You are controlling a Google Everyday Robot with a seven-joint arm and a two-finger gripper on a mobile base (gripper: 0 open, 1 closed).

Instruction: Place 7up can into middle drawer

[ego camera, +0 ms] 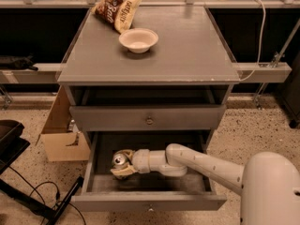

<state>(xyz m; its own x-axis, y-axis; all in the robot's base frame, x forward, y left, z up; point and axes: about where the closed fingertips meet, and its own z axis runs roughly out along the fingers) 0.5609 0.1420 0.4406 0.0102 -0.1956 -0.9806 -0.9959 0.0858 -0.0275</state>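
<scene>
In the camera view, the 7up can (118, 160) is seen inside the pulled-out middle drawer (148, 202), toward the left of the tray. Only its silver top is plainly shown, turned upward toward the camera. Its body is largely covered by the gripper (123, 164). The can is between the pale fingers (123, 173), one above it and one below, opening away from its sides. Whether the can touches the drawer floor cannot be told.

The white arm (201, 163) is reached in from the right, low over the tray and beneath the upper drawer front (187, 118), which is shut and carries a small knob (149, 121). Bare dark floor is left to the right of the can and in front of it, up to the drawer's front panel. The left wall lies near the can.

Nothing but the can and gripper is seen in the drawer. On the cabinet top (187, 55) a white bowl (138, 40) is set, with two snack bags (115, 11) just behind it. A cardboard box (63, 144) stands on the floor to the left of the cabinet.
</scene>
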